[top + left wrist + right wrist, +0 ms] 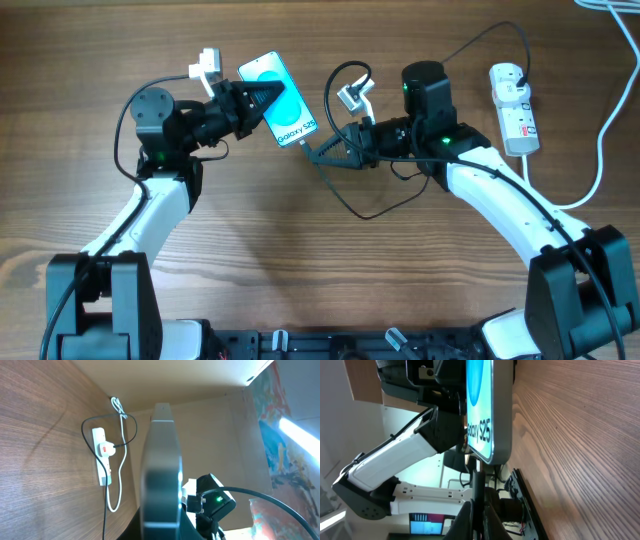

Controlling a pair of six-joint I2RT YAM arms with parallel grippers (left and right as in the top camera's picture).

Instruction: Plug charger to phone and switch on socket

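Phone (292,118) is pinched screen-up in the left fingers (255,100). Right fingers (332,152) are clamped on the charger (476,474) plug, right at the phone's bottom end. Socket (513,108) sits well off to the right, white cord (601,160) trailing beside.

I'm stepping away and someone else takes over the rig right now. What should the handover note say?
Left gripper: shut on the phone, screen facing up.
Right gripper: shut on the charger, with its plug at the phone's "Galaxy S25" end. I cannot tell whether it is fully seated.
Socket: on the table to the right, with neither gripper near it.
Done: plug and phone are together.
Left: confirm the plug is in, then switch on the socket.
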